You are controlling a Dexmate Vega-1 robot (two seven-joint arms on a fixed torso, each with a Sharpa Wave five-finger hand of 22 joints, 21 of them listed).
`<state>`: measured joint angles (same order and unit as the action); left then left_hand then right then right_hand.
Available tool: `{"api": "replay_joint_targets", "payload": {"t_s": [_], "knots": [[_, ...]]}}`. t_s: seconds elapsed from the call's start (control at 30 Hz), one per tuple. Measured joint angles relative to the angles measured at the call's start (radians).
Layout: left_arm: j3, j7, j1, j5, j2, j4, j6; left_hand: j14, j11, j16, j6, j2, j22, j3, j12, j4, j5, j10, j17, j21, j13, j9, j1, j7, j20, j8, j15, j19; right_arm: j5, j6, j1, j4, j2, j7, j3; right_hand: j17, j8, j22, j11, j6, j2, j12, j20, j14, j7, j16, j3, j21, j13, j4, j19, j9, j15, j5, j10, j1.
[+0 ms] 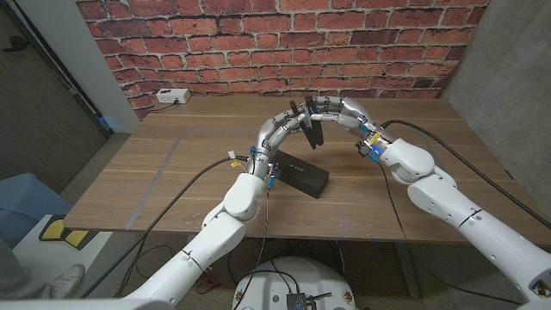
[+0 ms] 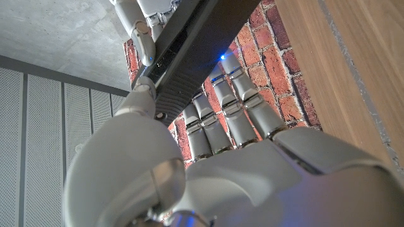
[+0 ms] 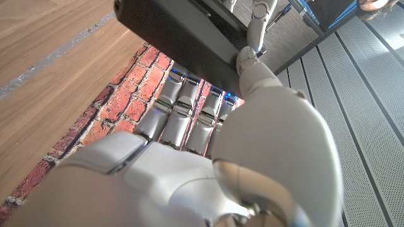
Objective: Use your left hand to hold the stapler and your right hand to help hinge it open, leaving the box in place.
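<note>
Black and slim, the stapler [image 1: 311, 129] is up off the table [image 1: 172, 172], held in the air between your two hands near the far edge, in front of the brick wall [image 1: 258, 43]. Your left hand [image 1: 291, 118] has its fingers wrapped on the stapler from the left; in the left wrist view the fingers [image 2: 221, 120] lie along one side of the dark body [image 2: 189, 57] and the thumb presses the other, so that hand is gripping it. Your right hand [image 1: 340, 112] comes in from the opposite side and also has hold of it: in the right wrist view its fingers [image 3: 183, 113] sit under the dark bar [image 3: 183, 31] with the thumb up against its edge.

So the pick-up and the two-handed hold look done. As for the hinge, the head view shows the stapler hanging roughly upright with what may be two dark strips splayed slightly apart at the upper end, which suggests the opening has begun, but at this size you cannot be sure how far it has swung, or which half each hand has. Treat the hinging as the step in hand and not yet finished.

Below and nearer to you, the black box [image 1: 300, 173] lies on the table just beside your left forearm, well apart from the stapler and untouched by either hand. Keep that forearm from nudging it as you spread the halves.
</note>
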<state>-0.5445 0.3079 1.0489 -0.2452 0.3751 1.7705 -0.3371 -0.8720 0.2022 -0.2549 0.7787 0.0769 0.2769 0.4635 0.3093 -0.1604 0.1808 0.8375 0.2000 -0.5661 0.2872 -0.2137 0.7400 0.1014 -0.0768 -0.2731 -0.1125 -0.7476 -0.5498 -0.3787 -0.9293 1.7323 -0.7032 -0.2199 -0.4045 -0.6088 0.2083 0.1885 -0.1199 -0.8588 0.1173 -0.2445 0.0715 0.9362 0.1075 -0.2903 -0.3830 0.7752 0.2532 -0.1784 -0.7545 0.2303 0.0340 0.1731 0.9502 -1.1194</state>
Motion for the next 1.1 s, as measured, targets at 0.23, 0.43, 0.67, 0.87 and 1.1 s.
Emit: {"api": "replay_joint_targets", "payload": {"t_s": [0.23, 0.43, 0.67, 0.87, 1.1], "knots": [[0.000, -0.003, -0.005, -0.003, -0.009, -0.010, -0.017, 0.000, 0.000, 0.000, -0.004, 0.003, 0.000, 0.000, -0.002, 0.000, 0.000, 0.000, 0.000, -0.004, -0.001, 0.000, -0.003, 0.004, -0.002, 0.000, 0.000, 0.002, 0.005, -0.012, -0.008, 0.000, 0.009, 0.014, 0.005, 0.000, 0.000, 0.000, 0.000, 0.000, 0.000, 0.000, 0.000, 0.002, 0.000, 0.000, 0.000, 0.006, 0.000, 0.000, 0.000, 0.000, -0.002, -0.002, 0.000, 0.000], [0.000, -0.003, -0.008, -0.003, -0.015, -0.018, -0.027, -0.004, 0.000, 0.001, -0.004, 0.004, 0.000, 0.000, -0.004, 0.000, 0.000, 0.000, 0.000, -0.008, -0.001, 0.000, -0.004, 0.004, -0.002, 0.003, -0.004, 0.001, 0.009, -0.017, -0.015, 0.001, 0.016, 0.034, 0.008, 0.001, 0.000, 0.000, 0.013, -0.008, 0.000, 0.000, -0.004, 0.011, -0.008, 0.000, 0.000, 0.017, 0.000, 0.000, -0.004, 0.000, -0.004, 0.001, 0.013, 0.000], [0.004, -0.003, -0.008, -0.003, -0.020, -0.024, -0.042, -0.005, -0.002, 0.004, -0.004, 0.004, 0.000, 0.000, -0.005, 0.000, 0.005, -0.002, 0.000, -0.011, 0.003, 0.000, -0.004, 0.004, -0.002, 0.006, -0.005, 0.001, 0.009, -0.017, -0.020, 0.002, 0.024, 0.048, 0.012, 0.006, 0.000, 0.000, 0.013, -0.011, 0.000, 0.000, -0.005, 0.013, -0.011, 0.000, 0.000, 0.022, 0.000, 0.000, -0.009, 0.000, -0.005, 0.001, 0.013, 0.000], [0.009, -0.001, -0.009, -0.005, -0.022, -0.031, -0.053, -0.007, -0.002, 0.004, -0.004, 0.004, 0.000, 0.000, -0.008, 0.000, 0.006, -0.002, 0.000, -0.019, 0.005, 0.000, -0.004, 0.004, -0.002, 0.007, -0.004, 0.001, 0.002, -0.017, -0.022, 0.002, 0.032, 0.060, 0.015, 0.007, 0.000, 0.000, 0.015, -0.011, 0.000, 0.000, -0.011, 0.022, -0.011, -0.002, -0.003, 0.031, 0.000, -0.003, -0.014, 0.000, -0.007, 0.001, 0.015, 0.000], [0.011, -0.005, -0.012, -0.005, -0.025, -0.036, -0.061, -0.007, 0.000, 0.007, -0.004, 0.004, 0.000, 0.000, -0.008, 0.000, 0.006, 0.000, 0.000, -0.019, 0.005, 0.000, -0.004, 0.004, -0.002, 0.008, -0.004, 0.001, -0.003, -0.020, -0.026, 0.000, 0.040, 0.069, 0.017, 0.007, 0.000, 0.000, 0.017, -0.011, 0.000, 0.000, -0.011, 0.022, -0.011, -0.002, -0.005, 0.032, 0.000, -0.005, -0.014, -0.005, -0.007, 0.001, 0.017, 0.000]]}}
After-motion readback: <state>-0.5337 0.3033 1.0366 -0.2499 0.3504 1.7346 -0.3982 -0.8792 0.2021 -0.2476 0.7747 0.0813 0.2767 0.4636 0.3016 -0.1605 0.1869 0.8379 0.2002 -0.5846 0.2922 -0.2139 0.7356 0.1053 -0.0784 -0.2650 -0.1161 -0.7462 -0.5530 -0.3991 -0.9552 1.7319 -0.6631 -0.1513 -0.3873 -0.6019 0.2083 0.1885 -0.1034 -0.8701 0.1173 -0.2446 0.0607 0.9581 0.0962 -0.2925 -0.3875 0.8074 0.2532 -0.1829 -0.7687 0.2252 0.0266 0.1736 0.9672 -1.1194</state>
